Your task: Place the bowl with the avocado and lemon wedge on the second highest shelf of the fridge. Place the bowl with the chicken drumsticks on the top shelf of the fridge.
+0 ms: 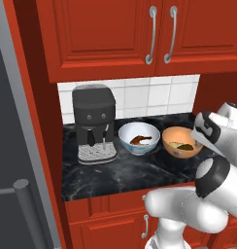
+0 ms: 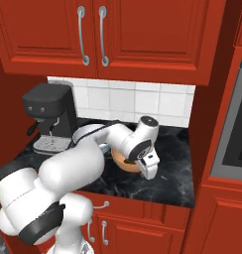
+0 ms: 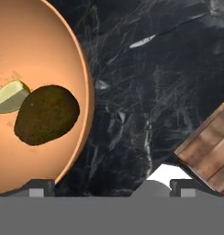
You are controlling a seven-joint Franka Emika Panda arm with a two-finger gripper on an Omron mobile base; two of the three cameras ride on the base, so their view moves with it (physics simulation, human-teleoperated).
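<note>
1. Left base view: the orange bowl [image 1: 181, 141] sits on the black counter [image 1: 120, 172], just right of the white patterned bowl [image 1: 139, 137] and its drumsticks [image 1: 142, 140]; the fridge [image 1: 13, 160] stands at far left.
2. Right base view: the gripper [image 2: 149, 171] hangs at the orange bowl's near rim.
3. Hand view: the avocado [image 3: 46, 114] and lemon wedge [image 3: 10, 96] lie inside. The fingers [image 3: 39, 188] sit wide apart, holding nothing, seemingly straddling the rim. I judge that closing on it comes next.

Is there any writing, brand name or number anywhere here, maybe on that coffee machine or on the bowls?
None can be read.
The coffee machine shows two round knobs and no brand name.
The white bowl has painted patterning, no letters.
The orange bowl is plain.
The upper cabinet doors and the black counter carry no label or sign.
</note>
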